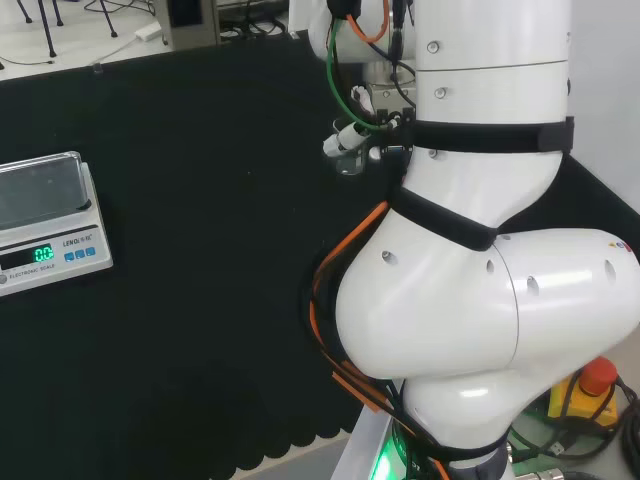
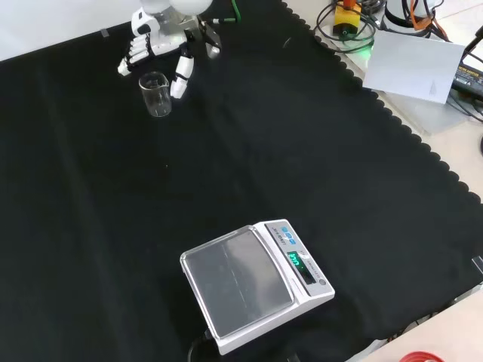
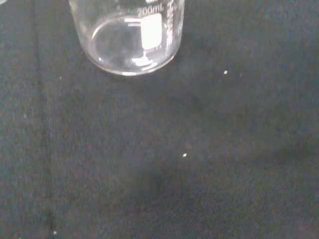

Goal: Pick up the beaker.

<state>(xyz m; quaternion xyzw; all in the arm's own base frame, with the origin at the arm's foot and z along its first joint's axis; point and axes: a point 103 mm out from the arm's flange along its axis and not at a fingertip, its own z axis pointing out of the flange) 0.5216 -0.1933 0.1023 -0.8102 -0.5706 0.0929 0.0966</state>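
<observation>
In your front view the hand (image 2: 162,49) comes in at the top left, and the beaker (image 2: 155,94) stands upright on the black cloth (image 2: 249,151) right between its fingers and thumb. You see white-tipped fingers (image 2: 134,56) just left of the glass and the thumb (image 2: 180,78) just right of it, at rim height; they stand spread either side of the beaker, and you cannot tell whether either touches the glass. The hand looks released, not clenched. The beaker is a clear, straight-walled cylinder with a round flat base, and nothing shows inside it. In the wrist view its base (image 3: 128,42) sits on the finely woven cloth, with white print on the wall. Well away from the hand, toward the near edge of the front view, sits a white electronic scale (image 2: 253,286) with a flat grey metal pan and a green lit display. In the head view the beaker (image 1: 349,160) shows just left of the arm's white links.
</observation>
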